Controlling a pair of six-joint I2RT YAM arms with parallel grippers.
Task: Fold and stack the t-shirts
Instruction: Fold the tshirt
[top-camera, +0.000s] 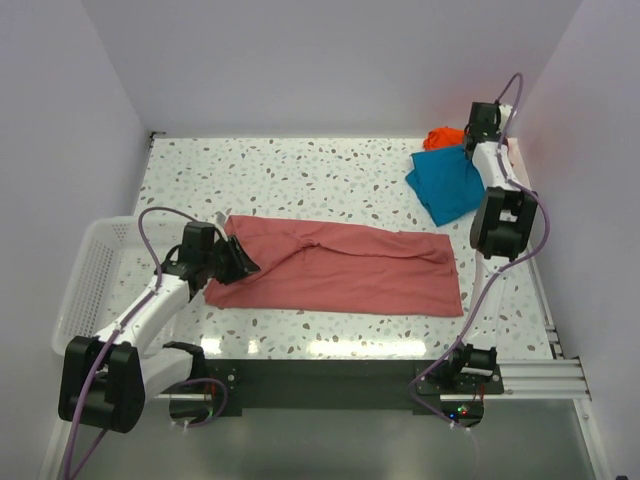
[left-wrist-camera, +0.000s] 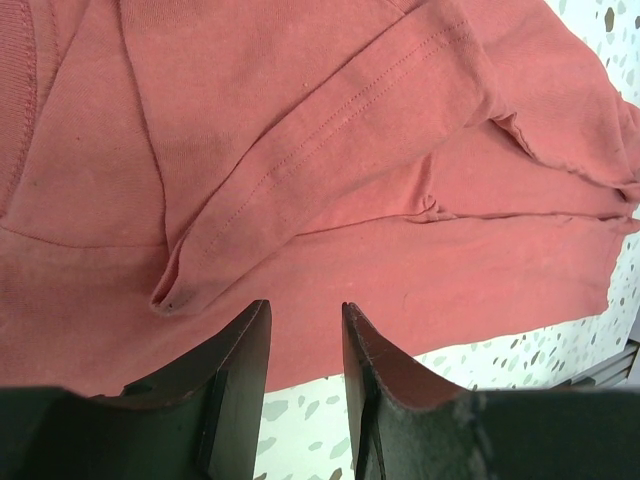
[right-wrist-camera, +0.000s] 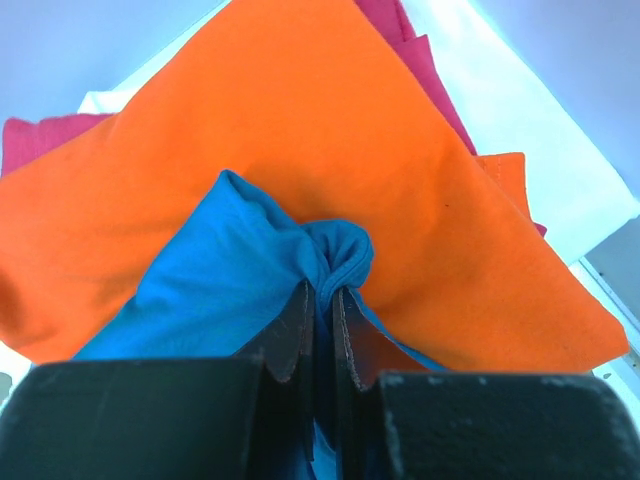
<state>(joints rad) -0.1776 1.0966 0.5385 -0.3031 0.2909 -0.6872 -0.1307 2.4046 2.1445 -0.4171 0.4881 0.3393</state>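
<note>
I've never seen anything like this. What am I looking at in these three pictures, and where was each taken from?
These are two robot arms bolted to the near edge of a speckled table, each ending in a two-finger gripper. The wide picture comes from a fixed camera above and behind them. The other two come from cameras on the wrists, so each sees what its own arm is reaching for. A dusty-red shirt lies across the middle. The left gripper hangs over its left end, open, holding nothing. In the far right corner a teal-blue shirt lies partly over an orange shirt, with a magenta shirt underneath. The right gripper is shut on a pinch of the teal-blue shirt. A white basket sits at the left.
</note>
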